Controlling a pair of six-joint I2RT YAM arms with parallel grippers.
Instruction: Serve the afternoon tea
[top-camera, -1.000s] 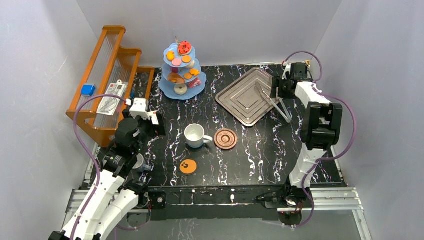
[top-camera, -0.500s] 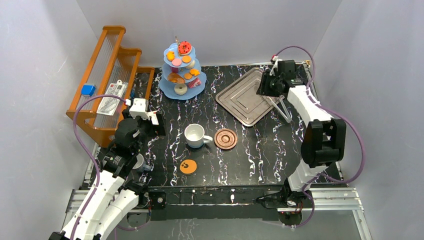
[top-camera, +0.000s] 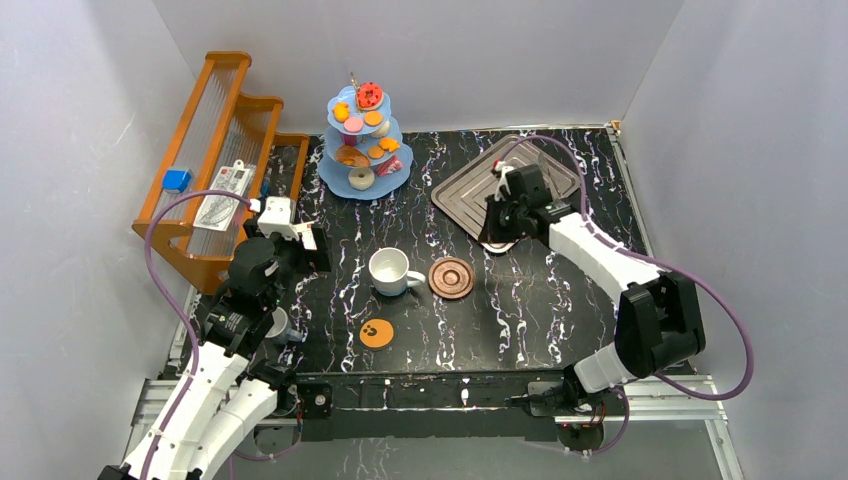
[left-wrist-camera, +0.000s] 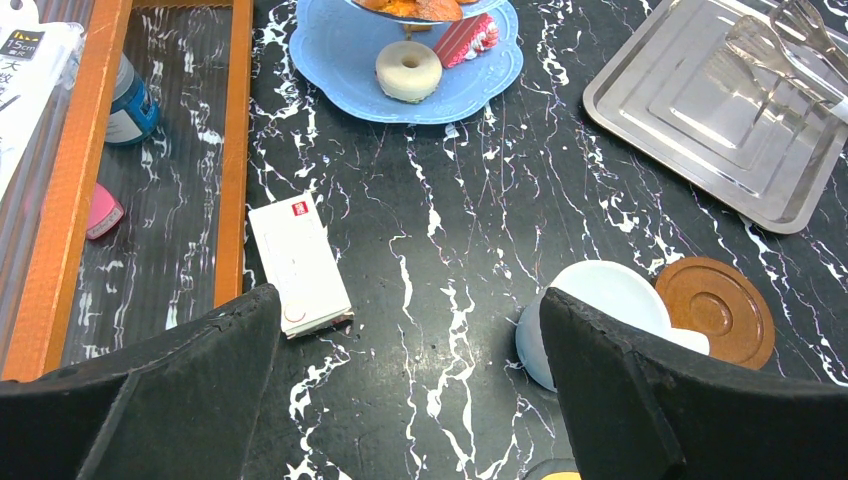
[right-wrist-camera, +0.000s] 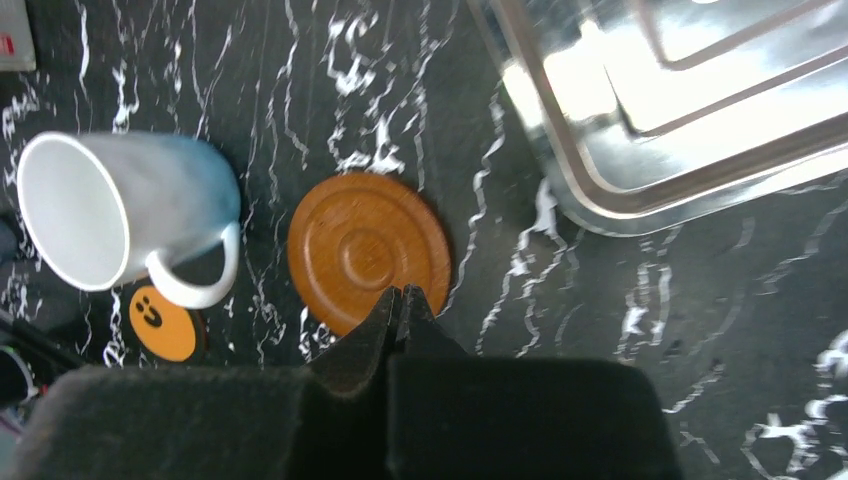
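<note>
The light-blue three-tier stand (top-camera: 362, 140) holds the pastries at the back, with a white donut (left-wrist-camera: 408, 70) on its bottom tier (left-wrist-camera: 340, 60). A white mug (top-camera: 388, 270) stands mid-table beside the brown ridged saucer (top-camera: 451, 278). The orange paw-print coaster (top-camera: 376, 333) lies nearer the front. A small grey cup (top-camera: 278, 325) peeks out beside the left arm. My right gripper (right-wrist-camera: 403, 295) is shut and holds nothing; it hovers near the front corner of the tray. My left gripper (left-wrist-camera: 410, 380) is wide open above bare table, left of the mug (left-wrist-camera: 600, 300).
A square silver tray (top-camera: 505, 190) lies at the back right with metal tongs (left-wrist-camera: 785, 45) on it. The orange wooden rack (top-camera: 215, 165) lines the left side. A small white box (left-wrist-camera: 298, 262) lies by the rack's foot.
My right arm swung from the back right corner across the tray toward the saucer, and its jaws closed on nothing. The left arm has not moved.
</note>
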